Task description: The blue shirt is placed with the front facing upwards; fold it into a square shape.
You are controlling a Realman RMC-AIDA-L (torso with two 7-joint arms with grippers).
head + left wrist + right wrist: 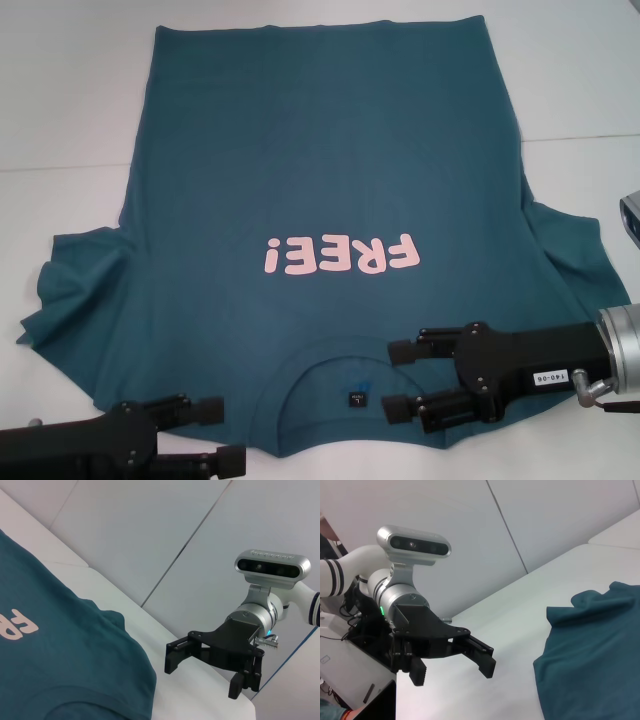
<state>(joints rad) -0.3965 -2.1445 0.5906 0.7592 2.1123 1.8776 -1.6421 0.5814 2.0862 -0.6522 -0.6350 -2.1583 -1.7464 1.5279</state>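
The blue shirt (320, 170) lies spread flat on the white table (60, 120), front up. Its pink "FREE!" lettering (340, 255) is near the middle, and its round collar (300, 370) with a small black neck label (357, 400) is at the near edge. Both sleeves are rumpled, the left sleeve (75, 290) more so. My left gripper (218, 435) is open just over the near left shoulder of the shirt. My right gripper (392, 380) is open over the near right shoulder, beside the collar. The left wrist view shows the shirt (60, 645) and the right gripper (205, 675). The right wrist view shows the shirt (595, 655) and the left gripper (452, 672).
The shirt covers most of the table; bare white table shows along the left side and the far right (590, 110). The right arm's wrist camera (630, 215) shows at the right edge. Grey wall panels (150, 525) stand behind the table.
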